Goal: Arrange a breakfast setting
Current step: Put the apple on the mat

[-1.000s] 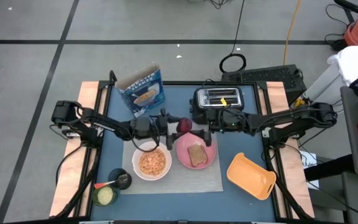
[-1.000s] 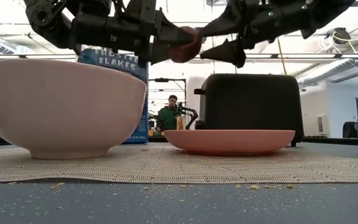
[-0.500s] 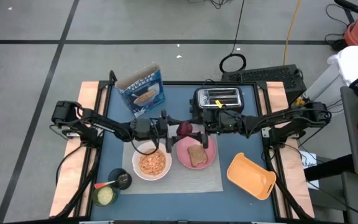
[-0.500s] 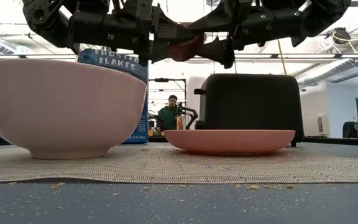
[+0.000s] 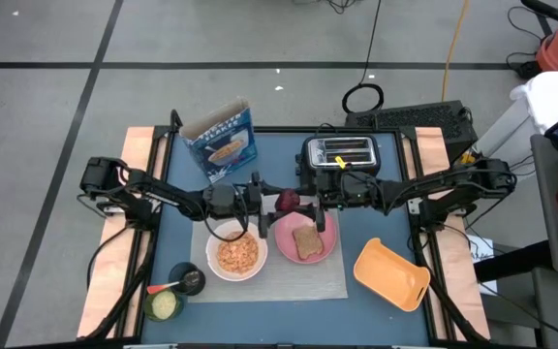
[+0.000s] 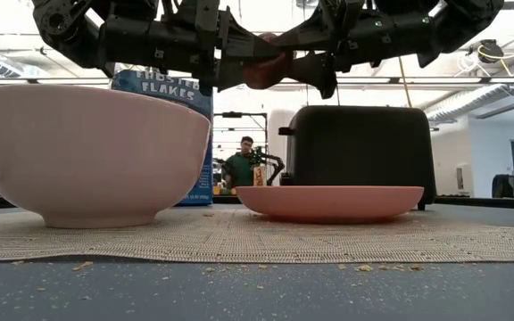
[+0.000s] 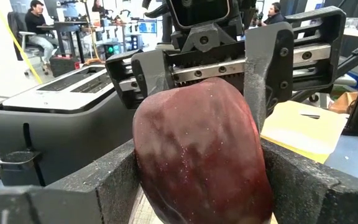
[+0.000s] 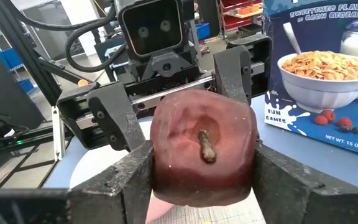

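The small dark red fruit (image 5: 286, 199) hangs in the air between the two arms, above the grey mat (image 5: 298, 286). My left gripper (image 5: 275, 199) reaches it from the left and my right gripper (image 5: 297, 201) from the right. Both are shut on the fruit, facing each other. Below stand the white bowl (image 5: 212, 242), filled with cereal, and the pink plate (image 5: 284, 247) with the toast slice (image 5: 307, 242) lying flat on it. In the right wrist view the fruit's stem (image 8: 205, 147) faces the camera. My left gripper pinches the fruit's two sides (image 7: 143, 163) between its fingers (image 7: 107, 182). It comes level from the table's left. The fruit is lifted clear above the mat. My right gripper pinches the stem end of the fruit by its two sides (image 8: 161, 163) between its fingers (image 8: 129, 171). It comes level from the table's right, opposite the left gripper.
A black toaster (image 5: 340, 153) stands just behind the grippers, and a cereal box (image 5: 223, 143) is at the far left. The yellow-orange dish (image 5: 391, 275) lies near right. A small dark cup with a spoon (image 5: 168, 286) and a small green-filled cup (image 5: 164, 305) sit near left.
My right gripper has moved toward the table's left onto the fruit, and its fingers have closed in on the fruit's sides. The fruit stays in the air in my left gripper.
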Robot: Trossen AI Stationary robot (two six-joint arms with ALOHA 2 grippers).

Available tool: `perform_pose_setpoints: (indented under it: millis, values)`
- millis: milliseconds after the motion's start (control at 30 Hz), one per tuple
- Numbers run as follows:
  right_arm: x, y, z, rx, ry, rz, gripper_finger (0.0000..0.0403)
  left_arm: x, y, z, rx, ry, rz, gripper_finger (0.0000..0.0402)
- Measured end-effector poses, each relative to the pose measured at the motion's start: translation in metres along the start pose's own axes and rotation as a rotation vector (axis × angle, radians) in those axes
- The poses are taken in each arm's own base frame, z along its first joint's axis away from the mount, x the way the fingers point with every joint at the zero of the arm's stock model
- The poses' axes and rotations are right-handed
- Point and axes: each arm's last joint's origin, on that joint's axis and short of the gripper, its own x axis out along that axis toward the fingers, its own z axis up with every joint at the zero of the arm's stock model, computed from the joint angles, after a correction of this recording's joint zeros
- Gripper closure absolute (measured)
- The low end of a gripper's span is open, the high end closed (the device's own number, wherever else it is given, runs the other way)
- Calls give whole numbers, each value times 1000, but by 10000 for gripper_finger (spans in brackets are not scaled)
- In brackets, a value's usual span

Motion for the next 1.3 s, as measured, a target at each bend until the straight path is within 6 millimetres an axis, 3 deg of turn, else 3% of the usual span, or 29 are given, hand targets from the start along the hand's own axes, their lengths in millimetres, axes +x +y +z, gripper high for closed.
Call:
perform_pose_setpoints:
  millis: [367, 733, 1000, 1300]
  values:
    - [0, 0, -2, 0, 19, -2, 181, 0, 1, 0, -8, 4, 1, 103]
    - [-1, -1, -13, 7, 146, 40, 181, 1, 6, -6, -61, 67, 18, 7]
    - [-5, -5, -30, 18, 320, -2, 180, 1, 7, -8, -75, 87, 29, 2]
    - [-6, -6, -33, -54, 353, 3, 179, 5, 5, 0, -192, 63, 30, 2]
